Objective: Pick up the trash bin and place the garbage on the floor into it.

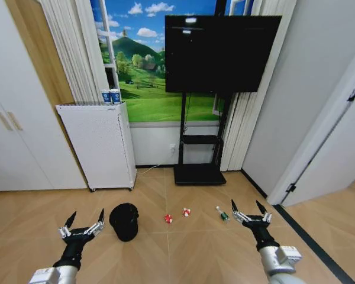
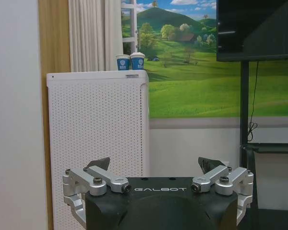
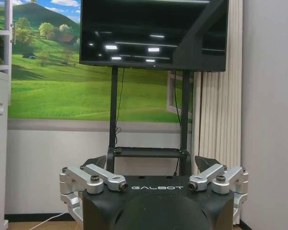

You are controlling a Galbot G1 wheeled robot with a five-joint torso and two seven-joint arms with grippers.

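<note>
Both pincers hover spread wide and empty over the floor (image 1: 183,248): the left pincer (image 1: 83,222) just beside the trash bin (image 1: 124,221), the right pincer (image 1: 248,208) near the bottle (image 1: 222,213). The bin stands upright, contents unclear; two red-and-white wrappers (image 1: 168,218) lie between bin and bottle. "GALBOT" marks each wrist.

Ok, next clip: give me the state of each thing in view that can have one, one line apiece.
trash bin: on the floor, not picked up, apart from both hands.
two red-and-white wrappers: loose on the floor, side by side.
small bottle: lying on its side on the floor.
left hand: open, holding nothing.
right hand: open, holding nothing.
TV: screen dark.
two paper cups: upright on the white appliance.
</note>
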